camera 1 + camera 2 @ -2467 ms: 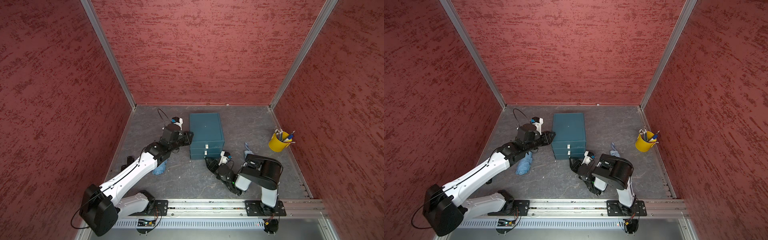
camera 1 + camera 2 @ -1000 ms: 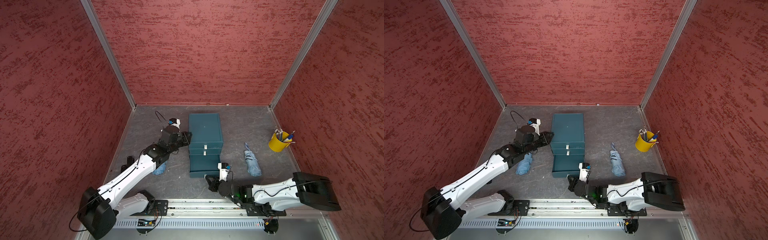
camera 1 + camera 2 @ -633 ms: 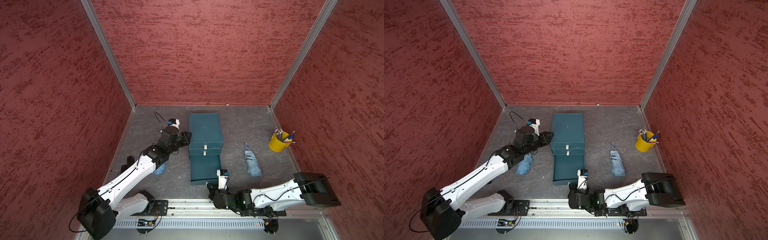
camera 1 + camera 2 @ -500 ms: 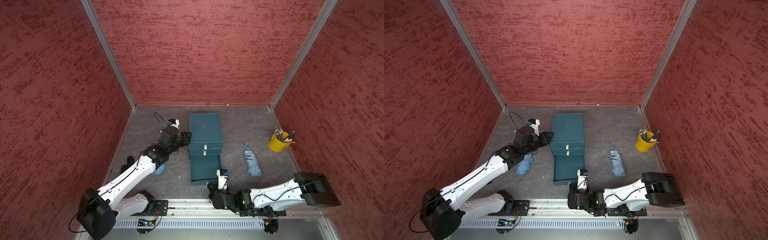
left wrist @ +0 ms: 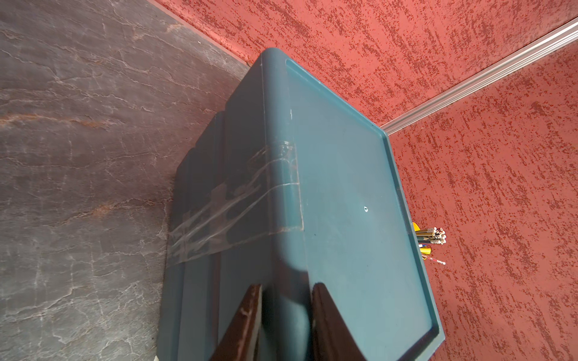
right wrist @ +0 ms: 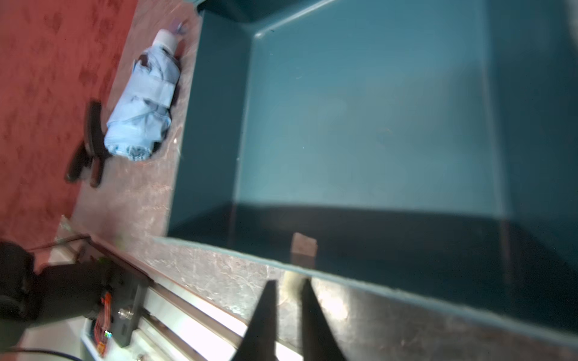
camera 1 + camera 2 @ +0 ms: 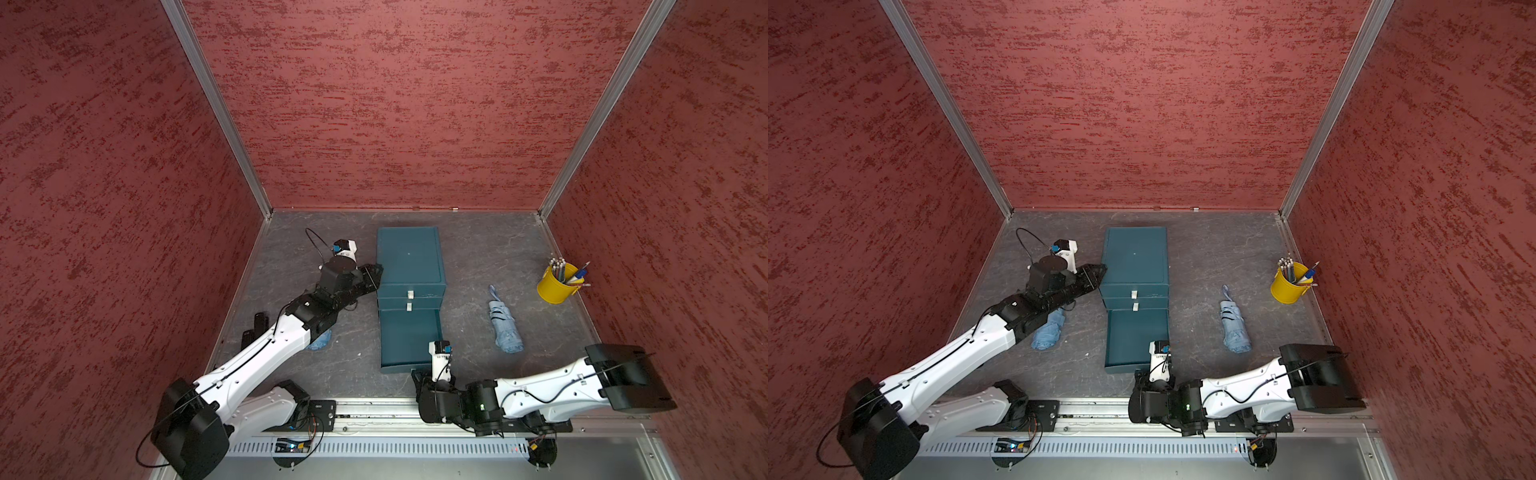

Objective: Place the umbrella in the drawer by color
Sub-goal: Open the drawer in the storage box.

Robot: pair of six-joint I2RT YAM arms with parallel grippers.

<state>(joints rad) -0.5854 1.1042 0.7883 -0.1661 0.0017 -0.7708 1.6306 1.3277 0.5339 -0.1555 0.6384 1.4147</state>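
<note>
A teal drawer cabinet [image 7: 409, 259] stands mid-floor with its bottom drawer [image 7: 409, 336] pulled out and empty, as the right wrist view of the drawer [image 6: 359, 125] confirms. One folded light-blue umbrella [image 7: 505, 328] lies right of it. Another umbrella [image 7: 1048, 332] lies left, partly under my left arm. My left gripper [image 5: 287, 286] is shut on the cabinet's upper left edge, also seen in a top view [image 7: 376, 272]. My right gripper [image 6: 289, 281] sits at the drawer's front wall, jaws slightly apart, with the white handle [image 6: 291, 276] at its tips.
A yellow cup of pencils [image 7: 557, 284] stands by the right wall. A black clip-like object [image 7: 255, 328] lies by the left wall. The metal rail [image 7: 374, 415] with both arm bases runs along the front edge, just behind my right gripper. Red walls enclose three sides.
The bottom drawer has slid out toward the front with my right gripper, whose jaws have now parted from shut. My left gripper has kept its hold on the cabinet.
</note>
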